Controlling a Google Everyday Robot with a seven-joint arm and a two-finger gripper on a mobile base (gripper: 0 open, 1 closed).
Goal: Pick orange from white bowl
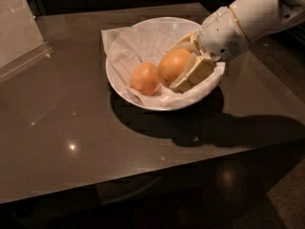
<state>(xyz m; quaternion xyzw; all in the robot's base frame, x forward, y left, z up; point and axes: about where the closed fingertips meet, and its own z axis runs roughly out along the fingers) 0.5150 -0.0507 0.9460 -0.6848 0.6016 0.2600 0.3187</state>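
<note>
The white bowl (pixel 117 87) stands on the dark table, lined with crumpled white paper (pixel 136 44). Two oranges are in it. The deeper-orange orange (pixel 172 65) sits on the right, between my gripper's fingers and slightly raised above the paper. The paler orange (pixel 145 78) lies just left of it, touching or nearly touching. My gripper (pixel 180 64) reaches into the bowl from the right, with one finger (pixel 187 38) behind the orange and the other (pixel 193 76) in front. It is shut on the orange. The white arm runs off to the upper right.
The bowl rests on a glossy dark brown table (pixel 71 128), whose front edge crosses low in the view and whose right edge falls away beside the arm. A clear plastic stand (pixel 19 32) sits at the back left.
</note>
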